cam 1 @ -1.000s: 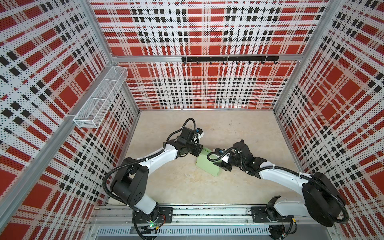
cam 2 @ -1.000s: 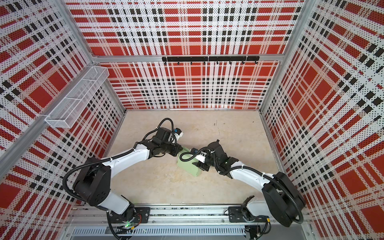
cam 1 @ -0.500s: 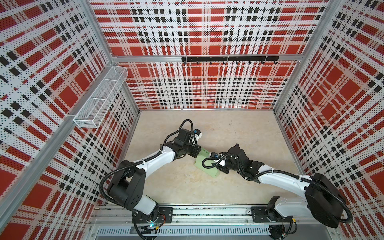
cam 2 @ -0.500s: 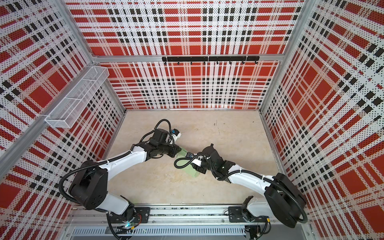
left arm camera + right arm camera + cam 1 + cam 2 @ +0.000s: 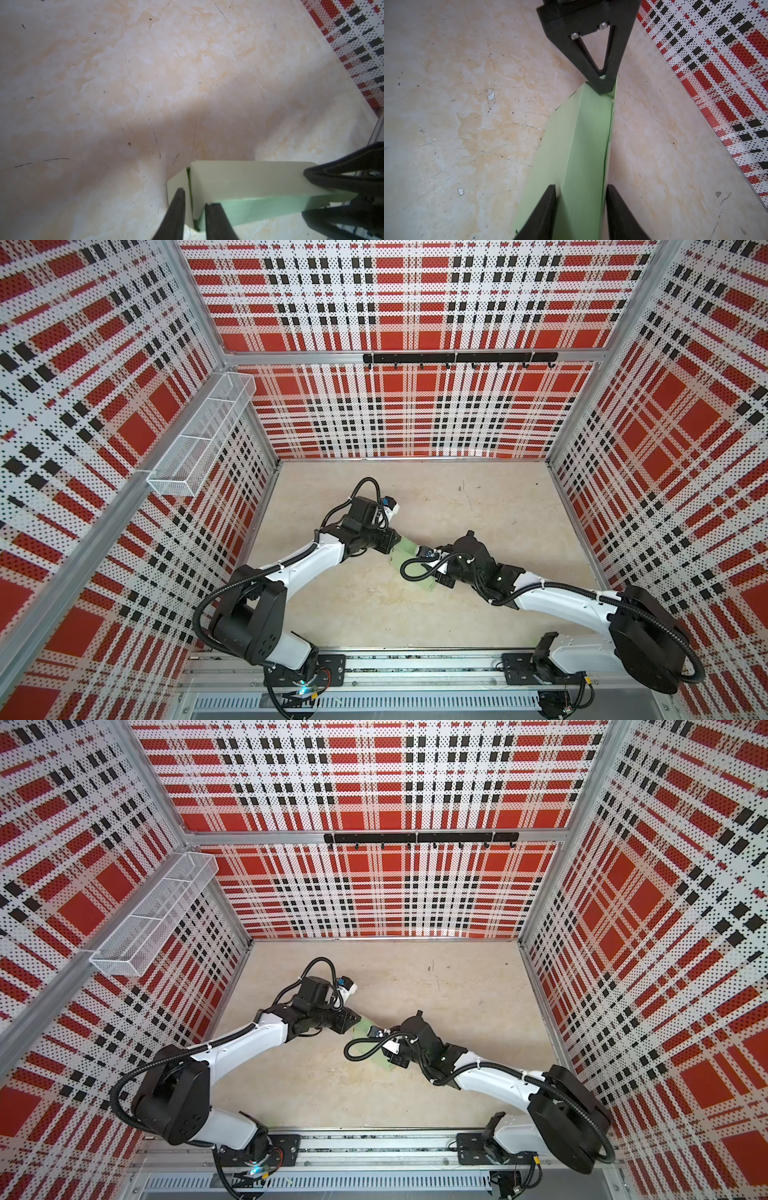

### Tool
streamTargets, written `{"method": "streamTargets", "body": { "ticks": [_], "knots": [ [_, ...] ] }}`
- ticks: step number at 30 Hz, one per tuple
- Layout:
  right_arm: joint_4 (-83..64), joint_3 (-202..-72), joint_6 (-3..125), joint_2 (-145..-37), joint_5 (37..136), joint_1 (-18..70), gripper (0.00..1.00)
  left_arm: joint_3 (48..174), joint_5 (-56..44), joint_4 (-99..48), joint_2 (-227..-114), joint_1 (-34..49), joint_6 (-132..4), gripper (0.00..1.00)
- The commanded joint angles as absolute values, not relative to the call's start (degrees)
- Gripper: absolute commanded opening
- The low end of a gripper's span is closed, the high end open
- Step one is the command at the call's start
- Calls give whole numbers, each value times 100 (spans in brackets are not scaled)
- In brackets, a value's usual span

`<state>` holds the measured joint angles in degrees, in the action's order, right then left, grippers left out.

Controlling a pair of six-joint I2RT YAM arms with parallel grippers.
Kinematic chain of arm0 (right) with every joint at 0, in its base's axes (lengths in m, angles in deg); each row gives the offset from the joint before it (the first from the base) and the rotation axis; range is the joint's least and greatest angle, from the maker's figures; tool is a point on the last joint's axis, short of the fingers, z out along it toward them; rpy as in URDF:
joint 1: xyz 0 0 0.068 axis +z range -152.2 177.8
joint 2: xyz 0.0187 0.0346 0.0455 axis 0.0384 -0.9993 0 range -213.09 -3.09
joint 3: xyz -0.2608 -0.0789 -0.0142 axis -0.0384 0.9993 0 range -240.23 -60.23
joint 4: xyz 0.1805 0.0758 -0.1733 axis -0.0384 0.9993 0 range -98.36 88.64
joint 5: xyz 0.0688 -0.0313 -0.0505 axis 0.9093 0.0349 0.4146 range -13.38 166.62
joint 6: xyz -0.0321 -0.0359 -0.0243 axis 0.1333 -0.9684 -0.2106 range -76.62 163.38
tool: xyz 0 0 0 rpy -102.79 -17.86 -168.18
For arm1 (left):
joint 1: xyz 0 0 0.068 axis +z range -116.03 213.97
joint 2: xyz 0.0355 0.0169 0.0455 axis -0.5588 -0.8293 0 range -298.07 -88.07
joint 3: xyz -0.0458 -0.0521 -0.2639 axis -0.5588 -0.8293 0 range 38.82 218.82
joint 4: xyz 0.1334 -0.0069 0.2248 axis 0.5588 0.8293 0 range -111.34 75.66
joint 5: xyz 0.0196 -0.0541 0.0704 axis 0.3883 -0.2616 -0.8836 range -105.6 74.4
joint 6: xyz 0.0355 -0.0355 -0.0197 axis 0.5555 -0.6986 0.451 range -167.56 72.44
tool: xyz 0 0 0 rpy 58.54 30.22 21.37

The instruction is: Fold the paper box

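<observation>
The paper box (image 5: 405,552), pale mint green and folded into a narrow long shape, lies mid-table between both arms, also seen as the box (image 5: 365,1029). My left gripper (image 5: 195,197) is at its far-left end, jaws slightly apart around a corner flap of the box (image 5: 249,178). My right gripper (image 5: 581,186) straddles the other end, one finger against each long side of the box (image 5: 583,145). The left gripper's finger (image 5: 601,68) touches the far end there. In the left wrist view the right gripper (image 5: 304,193) clamps the box's end. From above, wrists hide both sets of fingers.
A white wire basket (image 5: 199,435) hangs on the left wall and a black hook rail (image 5: 457,358) runs along the back wall. Plaid perforated walls close three sides. The arms' mounting rail (image 5: 395,672) runs along the front edge.
My right arm has reached further left along the box and its jaws have narrowed onto it. My left jaws have parted a little from shut. The box has shifted slightly.
</observation>
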<state>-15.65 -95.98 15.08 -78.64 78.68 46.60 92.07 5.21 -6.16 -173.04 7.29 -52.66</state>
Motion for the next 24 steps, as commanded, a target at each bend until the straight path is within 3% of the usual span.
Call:
{"method": "streamTargets", "body": {
  "ticks": [1, 10, 24],
  "knots": [
    [-1794, -9486, 1464, -8042, 7666, 4788, 40, 9146, 764, -610, -17010, 849, -5320, 24],
    [-1935, -9504, 1464, -8410, 7228, 5013, 37, 9120, 1352, -271, -16550, 1205, -5321, 27],
    [-2097, -9543, 1402, -8588, 7085, 5062, 35, 9357, 963, -323, -17011, 1157, -5324, 34]
  ]
}}
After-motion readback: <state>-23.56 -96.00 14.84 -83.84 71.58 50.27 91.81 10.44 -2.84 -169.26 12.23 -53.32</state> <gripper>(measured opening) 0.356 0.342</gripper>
